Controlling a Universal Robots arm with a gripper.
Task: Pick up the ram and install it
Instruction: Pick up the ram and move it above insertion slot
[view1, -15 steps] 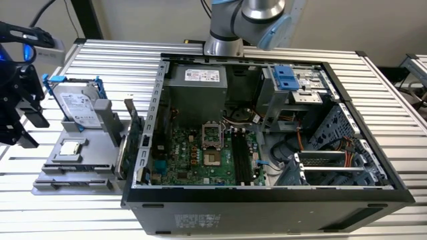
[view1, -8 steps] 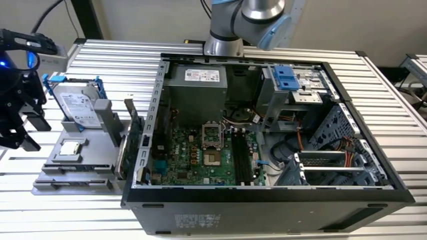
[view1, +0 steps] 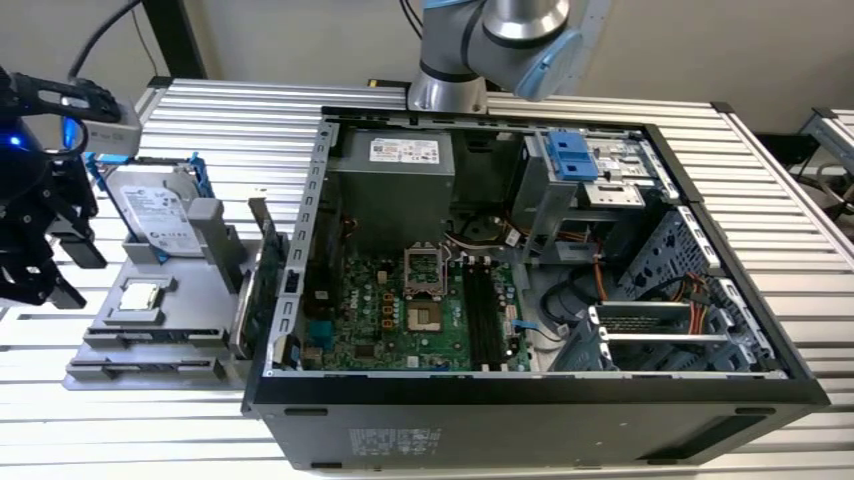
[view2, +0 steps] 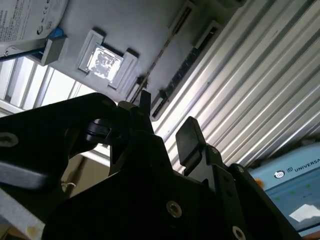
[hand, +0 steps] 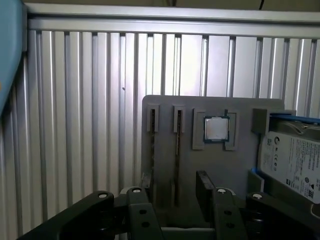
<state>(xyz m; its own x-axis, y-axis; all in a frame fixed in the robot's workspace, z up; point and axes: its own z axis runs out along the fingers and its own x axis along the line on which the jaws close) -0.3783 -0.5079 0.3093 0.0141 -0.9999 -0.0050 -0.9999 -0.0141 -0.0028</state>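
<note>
The ram is a thin dark stick standing on edge in a slot of the grey holder tray; in the second wrist view the ram shows as a thin line. My gripper is open and hovers above the tray, one finger on each side of the ram's line and apart from it. In the exterior view my gripper hangs at the left of the tray. The black memory slots lie on the green motherboard inside the open computer case.
The tray also carries a silver processor chip, a hard drive and a second narrow slot. A green card stands between tray and case. Ribbed metal table all round.
</note>
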